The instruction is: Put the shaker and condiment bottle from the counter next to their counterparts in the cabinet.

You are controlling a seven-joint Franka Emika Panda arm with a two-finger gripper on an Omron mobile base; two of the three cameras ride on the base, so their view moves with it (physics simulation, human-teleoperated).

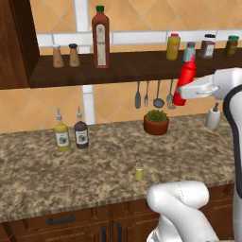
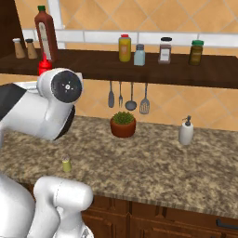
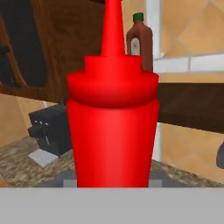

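Note:
My gripper (image 1: 182, 90) is shut on the bright red condiment bottle (image 1: 185, 76), holding it upright in the air in front of the cabinet shelf (image 1: 127, 67), right of the tall dark red bottle (image 1: 100, 38). In the hand view the condiment bottle (image 3: 113, 127) fills the middle, its nozzle pointing up. From the right base view just its top (image 2: 44, 65) peeks out behind my arm. The tiny yellow-green shaker (image 1: 139, 172) stands alone on the counter (image 1: 85, 175) near the front edge, well below the gripper; it also shows as the shaker (image 2: 66, 163) beside my arm.
The shelf carries two brown shakers (image 1: 64, 55), a yellow jar (image 1: 173, 46), a pale blue shaker (image 1: 189, 50) and two dark jars. On the counter stand two spouted bottles (image 1: 71, 134), a potted plant (image 1: 156, 122) and a soap dispenser (image 1: 213, 116). Utensils (image 1: 153, 94) hang under the shelf.

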